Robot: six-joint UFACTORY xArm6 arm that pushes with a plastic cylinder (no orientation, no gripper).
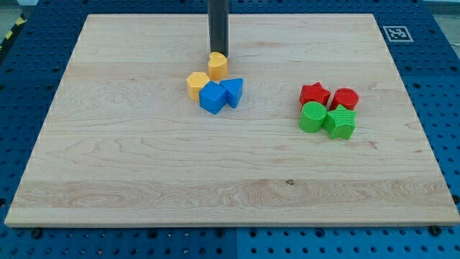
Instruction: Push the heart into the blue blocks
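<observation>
My tip (218, 54) is at the view's top centre, touching the far side of a yellow heart-like block (218, 65). Just below it towards the view's bottom lie a blue cube (213, 97) and a blue triangular block (233, 91), side by side and touching. A yellow hexagonal block (197, 83) sits against the blue cube's upper left. The yellow heart stands a small gap above the blue blocks.
A cluster at the view's right holds a red star (314, 94), a red rounded block (346, 98), a green cylinder (313, 116) and a green star-like block (340, 123). The wooden board (144, 180) lies on a blue perforated table.
</observation>
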